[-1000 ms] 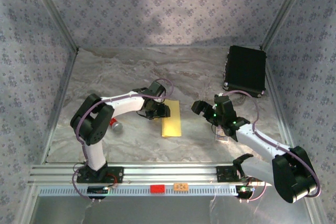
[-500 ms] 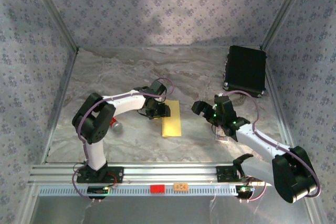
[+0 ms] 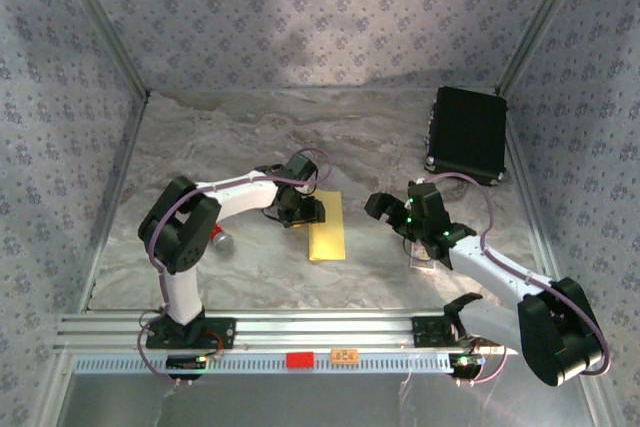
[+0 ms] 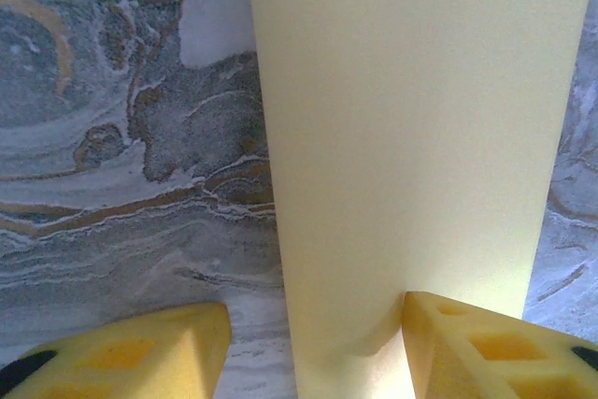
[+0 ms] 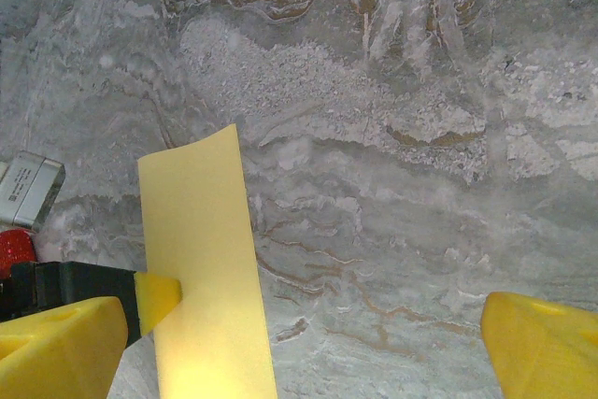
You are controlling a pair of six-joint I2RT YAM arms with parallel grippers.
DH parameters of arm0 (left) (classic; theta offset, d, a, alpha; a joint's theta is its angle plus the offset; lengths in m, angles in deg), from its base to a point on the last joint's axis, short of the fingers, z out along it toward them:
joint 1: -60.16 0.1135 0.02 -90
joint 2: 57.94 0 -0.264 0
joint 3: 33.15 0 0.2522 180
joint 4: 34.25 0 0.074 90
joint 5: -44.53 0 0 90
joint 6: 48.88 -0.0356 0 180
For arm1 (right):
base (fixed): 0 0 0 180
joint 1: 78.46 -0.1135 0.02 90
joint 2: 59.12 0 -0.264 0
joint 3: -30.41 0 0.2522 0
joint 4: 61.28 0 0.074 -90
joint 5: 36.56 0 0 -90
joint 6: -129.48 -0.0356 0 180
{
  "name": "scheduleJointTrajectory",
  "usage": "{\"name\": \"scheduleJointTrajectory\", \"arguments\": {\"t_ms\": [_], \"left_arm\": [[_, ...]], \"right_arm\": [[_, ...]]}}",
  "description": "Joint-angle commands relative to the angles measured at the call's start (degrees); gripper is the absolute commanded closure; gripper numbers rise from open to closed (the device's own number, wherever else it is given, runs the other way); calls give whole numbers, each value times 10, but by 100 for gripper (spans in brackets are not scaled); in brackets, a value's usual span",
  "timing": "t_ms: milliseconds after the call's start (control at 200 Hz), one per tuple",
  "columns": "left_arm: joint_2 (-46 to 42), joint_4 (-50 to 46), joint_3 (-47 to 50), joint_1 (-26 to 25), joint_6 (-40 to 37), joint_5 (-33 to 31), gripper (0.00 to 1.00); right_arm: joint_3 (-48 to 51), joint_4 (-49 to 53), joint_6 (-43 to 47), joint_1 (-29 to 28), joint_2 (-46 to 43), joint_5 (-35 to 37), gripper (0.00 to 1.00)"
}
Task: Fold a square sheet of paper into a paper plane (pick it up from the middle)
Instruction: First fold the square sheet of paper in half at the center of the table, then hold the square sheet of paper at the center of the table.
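- Yellow, thin, folded down to a long narrow strip: the square sheet of paper (image 3: pixel 328 227), flat on the marbled surface (image 3: pixel 250 137) near the middle, between the two arms.
- At its left edge, toward the far end: the left gripper (image 3: pixel 300 212), tipped down onto the sheet, jaws partly spread and clamping nothing.
- From the left wrist: one yellow fingertip (image 4: pixel 486 343) over the strip and seemingly touching it, the other over bare stone just beside the strip.
- Looks like pinning or pressing a crease rather than lifting.
- To the right of the strip and apart from it: the right gripper (image 5: pixel 299 324), jaws spread wide and empty, low over bare stone, facing the strip.
- Progress, by the look of it: early lengthwise folds done, long edges straight and even; no pointed nose, no wings, no dart outline yet.
- Left to do, as a guess: corner folds for the nose, the centre crease, the wings. Most of the shaping, in short.
- Further out: a small card (image 3: pixel 428 259) partly hidden under the right arm, a red-handled tool (image 3: pixel 220 240) beside the left arm, a black case (image 3: pixel 467 134) at the far right corner, all clear of the sheet.
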Motion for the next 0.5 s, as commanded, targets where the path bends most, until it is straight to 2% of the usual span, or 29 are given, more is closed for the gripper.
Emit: {"name": "scheduleJointTrajectory", "arguments": {"t_ms": [0,495], "left_arm": [[53,30,14,-7,0,-11,47],[69,24,6,-9,5,-19,46]], "right_arm": [[-8,8,-3,-1,1,4,1],[-8,5,-4,-2,5,3,1]]}}
